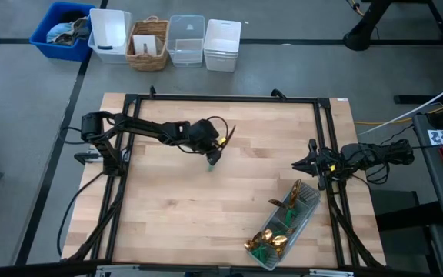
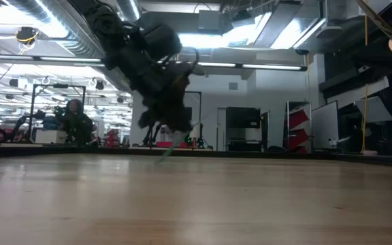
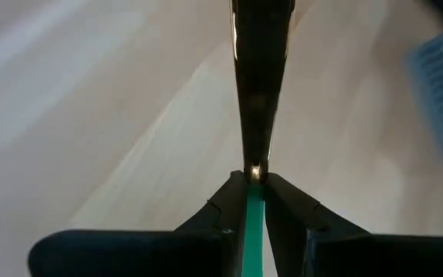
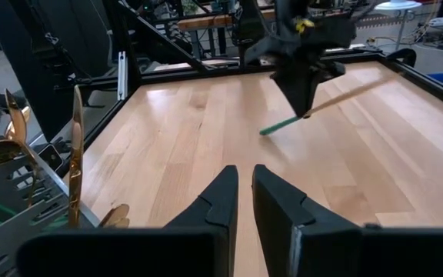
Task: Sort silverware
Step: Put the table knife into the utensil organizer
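Observation:
My left gripper [image 1: 214, 151] is over the middle of the wooden table [image 1: 175, 208], shut on one piece of silverware [image 4: 337, 98] with a long narrow gold head and a teal handle. The rest of the silverware [image 1: 271, 240] lies and stands in a clear plastic tray [image 1: 308, 201] at the table's near right corner. My right gripper [image 1: 297, 164] waits slightly open at the right edge, just beyond the tray, with nothing between its fingers [image 4: 221, 196]. My left gripper pinches the teal handle [image 3: 254, 209] between its two fingers, close to where the gold head [image 3: 258, 92] begins. The fingers slant down from the table's left. The head sticks out past the fingertips and up. The handle's free end [image 4: 271, 128] points down near the table; whether it touches I cannot tell.
Black frame rails [image 1: 221, 98] run along the table's far, left and right sides. On the floor beyond the far edge stand a blue bin [image 1: 61, 32], white and clear boxes [image 1: 221, 45] and a wicker basket [image 1: 149, 45]. Bare wood lies between the two grippers.

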Robot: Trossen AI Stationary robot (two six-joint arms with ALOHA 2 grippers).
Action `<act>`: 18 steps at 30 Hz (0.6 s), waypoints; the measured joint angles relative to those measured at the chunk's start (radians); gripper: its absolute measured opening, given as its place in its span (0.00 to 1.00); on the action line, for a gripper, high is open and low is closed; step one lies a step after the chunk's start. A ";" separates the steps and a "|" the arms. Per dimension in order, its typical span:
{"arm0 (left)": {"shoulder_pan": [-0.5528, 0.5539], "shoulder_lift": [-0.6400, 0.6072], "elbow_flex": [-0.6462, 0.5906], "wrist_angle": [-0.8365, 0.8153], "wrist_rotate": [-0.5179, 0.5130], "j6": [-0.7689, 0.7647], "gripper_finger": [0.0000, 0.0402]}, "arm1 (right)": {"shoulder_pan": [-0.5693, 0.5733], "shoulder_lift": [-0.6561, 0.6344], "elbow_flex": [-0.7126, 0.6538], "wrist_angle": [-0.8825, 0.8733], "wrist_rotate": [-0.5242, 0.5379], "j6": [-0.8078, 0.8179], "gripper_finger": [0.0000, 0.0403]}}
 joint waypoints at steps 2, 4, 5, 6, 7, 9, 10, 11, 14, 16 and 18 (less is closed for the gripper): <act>0.000 0.000 0.000 0.072 0.000 0.004 0.08 | 0.000 0.000 0.000 0.000 0.000 0.000 0.11; 0.001 0.000 0.000 0.146 0.001 0.006 0.08 | 0.000 0.000 0.000 0.000 0.000 0.000 0.11; 0.001 0.000 0.000 0.181 0.005 0.016 0.08 | 0.000 0.000 0.000 0.000 0.000 0.000 0.11; 0.000 0.000 0.000 0.223 0.013 0.022 0.08 | 0.000 0.000 0.000 0.000 0.000 0.000 0.11; 0.000 0.000 0.000 0.265 0.020 0.026 0.08 | 0.000 0.000 0.000 0.000 0.000 0.000 0.11; -0.006 0.000 0.000 0.357 0.023 0.027 0.08 | 0.000 0.000 0.000 0.000 0.000 0.000 0.11; -0.009 0.000 0.000 0.406 0.023 0.027 0.08 | 0.000 0.000 0.000 0.000 0.000 0.000 0.11; -0.014 0.000 0.000 0.457 0.023 0.028 0.08 | 0.000 0.000 0.000 0.000 0.000 0.000 0.11; -0.037 0.000 0.000 0.616 0.023 0.031 0.08 | 0.000 0.000 0.000 0.000 0.000 0.000 0.11; -0.059 0.000 0.000 0.722 0.023 0.051 0.08 | 0.000 0.000 0.000 0.000 0.000 0.000 0.11; -0.085 0.000 0.000 0.829 0.019 0.073 0.08 | 0.000 0.000 0.000 0.000 0.000 0.000 0.11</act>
